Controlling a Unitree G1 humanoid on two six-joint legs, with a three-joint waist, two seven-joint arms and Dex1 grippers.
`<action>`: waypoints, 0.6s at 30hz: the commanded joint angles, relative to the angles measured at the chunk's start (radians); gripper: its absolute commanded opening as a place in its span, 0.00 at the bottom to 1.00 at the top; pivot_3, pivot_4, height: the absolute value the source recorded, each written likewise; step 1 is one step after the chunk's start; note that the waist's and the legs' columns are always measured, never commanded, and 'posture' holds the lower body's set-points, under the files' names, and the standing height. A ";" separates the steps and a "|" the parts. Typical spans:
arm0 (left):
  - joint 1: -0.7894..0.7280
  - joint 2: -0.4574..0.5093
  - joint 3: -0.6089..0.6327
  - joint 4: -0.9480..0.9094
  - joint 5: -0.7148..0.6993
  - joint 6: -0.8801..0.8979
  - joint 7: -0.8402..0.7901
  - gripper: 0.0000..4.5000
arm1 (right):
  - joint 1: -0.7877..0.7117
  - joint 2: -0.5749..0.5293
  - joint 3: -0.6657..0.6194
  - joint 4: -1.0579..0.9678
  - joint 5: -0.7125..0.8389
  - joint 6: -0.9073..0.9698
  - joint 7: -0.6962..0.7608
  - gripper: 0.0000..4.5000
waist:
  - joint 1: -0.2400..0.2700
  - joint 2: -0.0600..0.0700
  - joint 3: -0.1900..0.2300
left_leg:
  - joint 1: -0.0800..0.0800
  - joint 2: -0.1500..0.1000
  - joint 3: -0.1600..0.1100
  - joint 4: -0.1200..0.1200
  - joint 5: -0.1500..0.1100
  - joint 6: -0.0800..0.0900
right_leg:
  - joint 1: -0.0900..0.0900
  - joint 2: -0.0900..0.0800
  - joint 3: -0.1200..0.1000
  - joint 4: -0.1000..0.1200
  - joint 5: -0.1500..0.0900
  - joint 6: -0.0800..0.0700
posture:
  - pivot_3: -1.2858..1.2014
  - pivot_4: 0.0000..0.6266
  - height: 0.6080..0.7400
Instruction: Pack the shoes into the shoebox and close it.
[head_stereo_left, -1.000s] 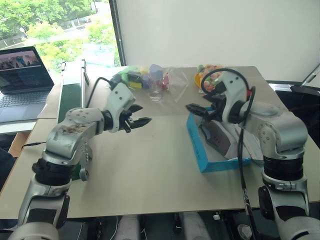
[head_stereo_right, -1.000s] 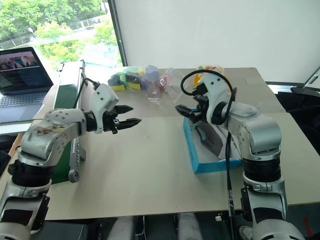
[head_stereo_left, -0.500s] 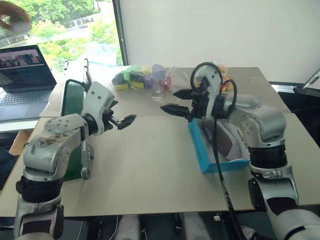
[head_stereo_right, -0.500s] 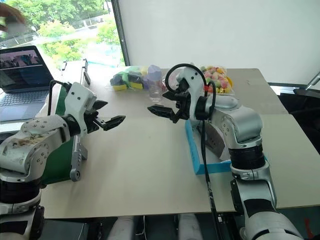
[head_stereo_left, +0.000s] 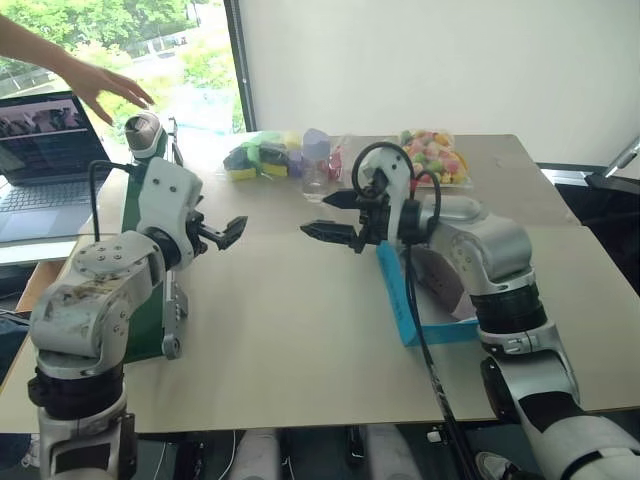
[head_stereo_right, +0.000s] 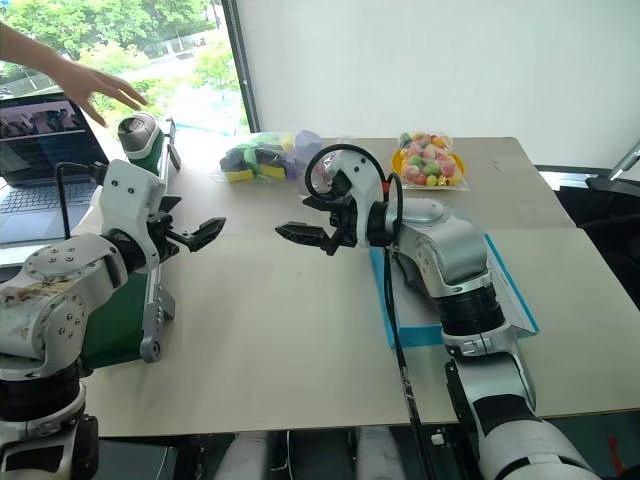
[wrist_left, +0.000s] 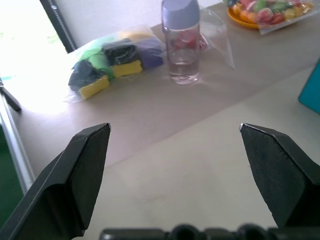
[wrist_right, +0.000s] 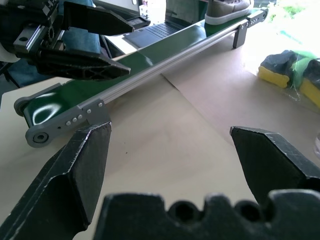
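The right wrist view shows one shoe (wrist_right: 227, 9) on the far end of the green conveyor belt (wrist_right: 150, 57), under a person's hand (head_stereo_left: 105, 85). The shoebox (head_stereo_left: 400, 300) lies open on the table (head_stereo_left: 290, 340), with the other shoe (head_stereo_left: 440, 280) inside. Between both arms the table is bare. The left gripper (head_stereo_left: 225, 232) and the right gripper (head_stereo_left: 325, 215) face each other, both spread and holding nothing.

Matt beige table (head_stereo_left: 300, 330); matt turquoise cardboard shoebox (head_stereo_left: 398, 300) on it. Beyond the shoebox, a clear plastic bottle (wrist_left: 181, 42) and glossy plastic bags (wrist_left: 112, 57). Green belt conveyor (wrist_right: 125, 75) with brushed-metal rail; matt black plastic pincer fingers (wrist_right: 85, 165).
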 joint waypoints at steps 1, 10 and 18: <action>-0.007 -0.025 0.026 -0.013 0.046 -0.001 0.077 0.99 | -0.004 0.023 -0.012 0.020 -0.008 -0.075 0.004 1.00 | 0.000 0.000 0.000 | 0.000 0.000 0.000 0.000 0.000 0.000 | 0.000 0.000 0.000 0.000 0.000 0.000 | 0.52 0.24 0.99; 0.029 -0.070 0.116 0.027 0.089 -0.045 0.153 0.99 | 0.006 0.070 -0.012 0.091 -0.011 -0.150 0.021 1.00 | -0.001 0.000 0.000 | 0.000 0.000 0.000 0.000 0.000 0.000 | 0.000 0.000 0.000 0.000 0.000 0.001 | 0.52 0.24 0.99; 0.064 -0.112 0.215 0.053 0.118 -0.063 0.224 0.99 | -0.021 0.104 0.030 0.153 -0.063 -0.278 0.069 1.00 | -0.001 0.000 0.000 | 0.000 0.001 0.000 0.000 0.000 0.000 | 0.000 0.000 0.000 0.000 0.001 0.002 | 0.52 0.24 0.99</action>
